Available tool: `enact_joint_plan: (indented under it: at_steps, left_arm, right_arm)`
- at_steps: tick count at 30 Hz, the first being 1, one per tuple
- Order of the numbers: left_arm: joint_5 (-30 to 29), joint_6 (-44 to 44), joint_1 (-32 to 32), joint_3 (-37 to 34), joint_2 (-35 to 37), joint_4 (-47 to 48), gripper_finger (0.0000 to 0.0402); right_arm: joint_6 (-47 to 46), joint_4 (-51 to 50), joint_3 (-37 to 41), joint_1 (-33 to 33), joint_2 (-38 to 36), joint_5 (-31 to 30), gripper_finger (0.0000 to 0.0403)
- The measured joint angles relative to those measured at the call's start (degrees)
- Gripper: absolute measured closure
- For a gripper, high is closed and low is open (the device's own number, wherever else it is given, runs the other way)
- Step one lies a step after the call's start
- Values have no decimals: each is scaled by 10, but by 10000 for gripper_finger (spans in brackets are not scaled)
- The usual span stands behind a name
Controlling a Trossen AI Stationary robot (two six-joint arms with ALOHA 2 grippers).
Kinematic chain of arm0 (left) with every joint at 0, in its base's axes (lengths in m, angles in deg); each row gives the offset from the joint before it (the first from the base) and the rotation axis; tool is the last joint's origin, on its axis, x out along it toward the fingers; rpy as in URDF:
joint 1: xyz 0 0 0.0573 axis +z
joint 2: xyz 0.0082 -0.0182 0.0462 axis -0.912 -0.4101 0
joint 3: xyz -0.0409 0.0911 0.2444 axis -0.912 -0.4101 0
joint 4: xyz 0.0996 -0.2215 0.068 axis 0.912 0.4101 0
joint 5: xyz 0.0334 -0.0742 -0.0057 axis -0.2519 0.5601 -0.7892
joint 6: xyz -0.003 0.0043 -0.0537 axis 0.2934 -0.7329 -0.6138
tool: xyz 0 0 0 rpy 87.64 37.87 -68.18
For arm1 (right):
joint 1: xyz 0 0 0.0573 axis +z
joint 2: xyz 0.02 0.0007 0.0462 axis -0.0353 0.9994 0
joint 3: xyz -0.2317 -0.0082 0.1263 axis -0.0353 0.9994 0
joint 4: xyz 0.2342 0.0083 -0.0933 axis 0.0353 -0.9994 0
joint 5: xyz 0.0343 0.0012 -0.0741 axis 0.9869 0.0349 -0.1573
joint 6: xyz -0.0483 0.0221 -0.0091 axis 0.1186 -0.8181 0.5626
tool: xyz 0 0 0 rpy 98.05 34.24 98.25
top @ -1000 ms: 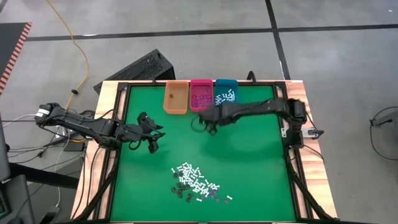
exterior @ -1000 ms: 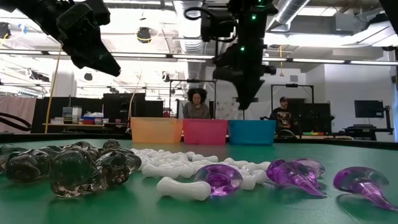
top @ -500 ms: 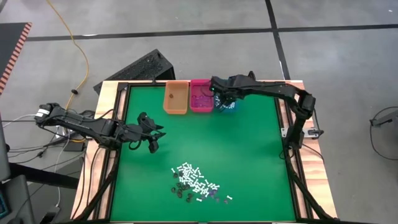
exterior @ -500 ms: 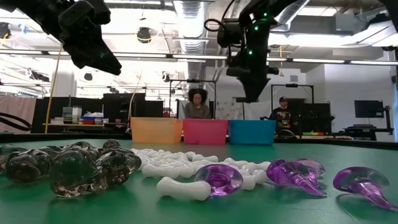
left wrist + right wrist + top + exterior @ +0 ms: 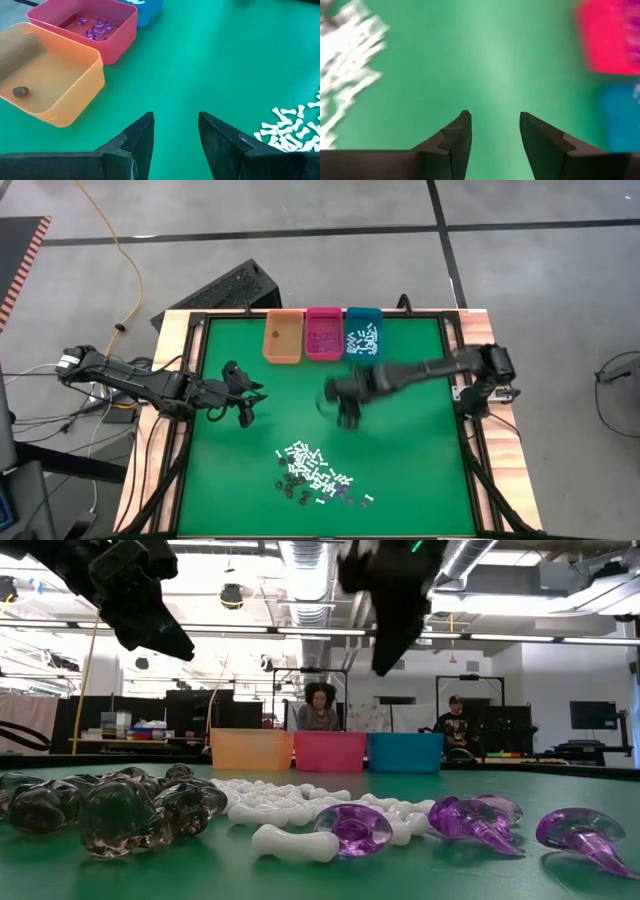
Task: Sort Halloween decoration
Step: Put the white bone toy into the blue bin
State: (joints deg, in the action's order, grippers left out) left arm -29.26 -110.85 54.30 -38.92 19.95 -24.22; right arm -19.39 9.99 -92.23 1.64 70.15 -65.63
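Note:
The Halloween decoration (image 5: 315, 475) lies in a loose heap on the green mat near the table's front edge. It is made of white bone-shaped sticks (image 5: 290, 810), purple bits (image 5: 470, 820) and dark bits (image 5: 110, 810). My right gripper (image 5: 345, 415) hangs open above the middle of the mat, between the bins and the heap, with nothing between its fingers (image 5: 492, 132). My left gripper (image 5: 245, 412) waits open above the mat's left part, also with nothing in it (image 5: 175, 135).
Three bins stand in a row at the mat's far edge. The orange bin (image 5: 283, 338) holds a dark piece (image 5: 20, 91). The pink bin (image 5: 323, 333) holds purple bits, and the teal bin (image 5: 363, 335) holds white sticks. Bare mat lies between bins and heap. People sit beyond the table.
My right gripper swung from the mat's far middle to above the teal bin. It then came back toward the near edge and now hangs over the middle of the mat, blurred by motion. The heap has kept still.

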Motion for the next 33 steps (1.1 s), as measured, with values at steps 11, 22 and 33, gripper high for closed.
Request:
enact_joint_plan:
  at_steps: [11,22,33]
  left_arm:
    - [16,2,0,0,0,0,257]
    - [9,10,0,0,0,-9,257]
    - [1,20,0,0,-1,-11,257]
  right_arm:
    - [-258,72,69,265,0,0,229]
    - [-405,78,76,363,7,0,238]
    - [-397,108,72,365,91,74,240]
